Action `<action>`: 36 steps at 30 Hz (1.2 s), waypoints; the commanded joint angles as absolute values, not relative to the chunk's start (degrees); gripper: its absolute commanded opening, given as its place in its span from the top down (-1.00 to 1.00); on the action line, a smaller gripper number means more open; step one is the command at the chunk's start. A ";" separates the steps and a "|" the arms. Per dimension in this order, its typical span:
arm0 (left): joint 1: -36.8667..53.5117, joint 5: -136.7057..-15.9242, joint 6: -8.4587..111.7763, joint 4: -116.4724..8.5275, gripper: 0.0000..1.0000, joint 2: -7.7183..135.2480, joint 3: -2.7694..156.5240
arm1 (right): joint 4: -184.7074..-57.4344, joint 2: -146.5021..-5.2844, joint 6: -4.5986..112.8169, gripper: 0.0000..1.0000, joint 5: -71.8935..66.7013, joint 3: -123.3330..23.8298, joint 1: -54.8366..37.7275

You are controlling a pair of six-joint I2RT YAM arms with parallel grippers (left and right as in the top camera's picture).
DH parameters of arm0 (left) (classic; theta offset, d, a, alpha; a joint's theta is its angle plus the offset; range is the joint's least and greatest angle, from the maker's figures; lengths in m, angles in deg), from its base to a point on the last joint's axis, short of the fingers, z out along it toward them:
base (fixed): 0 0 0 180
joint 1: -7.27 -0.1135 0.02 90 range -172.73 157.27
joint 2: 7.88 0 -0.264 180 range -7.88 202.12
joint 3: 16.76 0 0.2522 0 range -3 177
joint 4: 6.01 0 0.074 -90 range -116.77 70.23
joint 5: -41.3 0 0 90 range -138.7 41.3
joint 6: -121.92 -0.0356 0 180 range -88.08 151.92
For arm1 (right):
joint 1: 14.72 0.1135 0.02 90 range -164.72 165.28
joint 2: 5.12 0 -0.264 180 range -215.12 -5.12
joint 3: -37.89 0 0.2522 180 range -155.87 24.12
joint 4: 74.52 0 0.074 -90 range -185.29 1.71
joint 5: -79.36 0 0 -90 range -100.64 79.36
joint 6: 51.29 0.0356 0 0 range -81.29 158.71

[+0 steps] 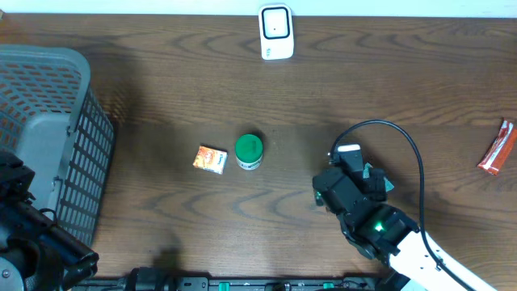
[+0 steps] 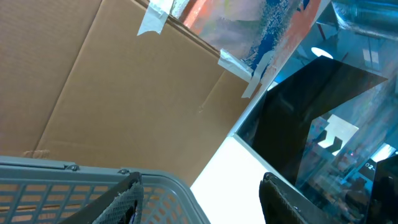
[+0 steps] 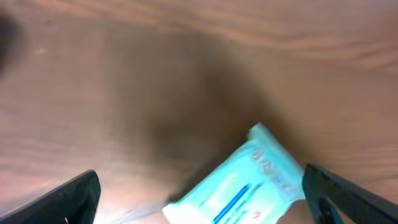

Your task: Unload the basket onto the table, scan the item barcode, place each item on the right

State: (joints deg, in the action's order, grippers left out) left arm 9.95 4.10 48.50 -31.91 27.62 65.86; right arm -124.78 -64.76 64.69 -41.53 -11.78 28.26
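The right tool (image 3: 200,180) stands wide open over a pale-blue packet (image 3: 249,180) lying on the wooden worktop (image 3: 155,74) between its fingers, while the left tool (image 2: 200,190), partly open and empty, hangs above the grey basket (image 2: 62,180).

Tabletop (image 1: 161,97): dark brown wood, visible grain, smooth with a low sheen.
Basket (image 1: 48,65): grey matt plastic, lattice walls.
Scanner (image 1: 275,32): white glossy plastic.
Small jar (image 1: 249,150): smooth green plastic lid.
Orange packet (image 1: 211,159): paper or film, cannot tell.
Red wrapper (image 1: 497,147): shiny film.
Pale blue packet (image 3: 242,186): glossy plastic film.
Cardboard sheet (image 2: 112,93): matt brown, taped.
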 commanded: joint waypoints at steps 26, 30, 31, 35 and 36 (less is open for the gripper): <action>10.08 4.29 48.74 -31.69 -0.22 27.49 65.73 | -138.65 -89.74 69.52 0.63 -38.67 -14.70 28.13; 10.08 4.27 48.74 -31.69 -0.21 27.49 65.73 | -138.41 -88.84 69.96 0.98 -37.49 -18.75 28.13; 10.08 4.29 48.74 -31.69 -0.21 27.49 65.73 | -138.24 -88.38 69.91 0.98 -37.25 -20.41 28.13; 10.08 4.27 48.74 -31.69 -0.22 27.49 65.73 | -138.48 -85.98 65.19 0.98 -35.28 -28.85 28.11; 10.08 4.29 48.74 -31.69 -0.22 27.49 65.73 | -138.48 -85.83 64.73 0.98 -35.17 -30.62 28.09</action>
State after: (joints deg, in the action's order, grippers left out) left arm 9.95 4.12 48.48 -31.89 27.62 65.86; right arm -138.44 -87.86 67.68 -35.92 -25.76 28.26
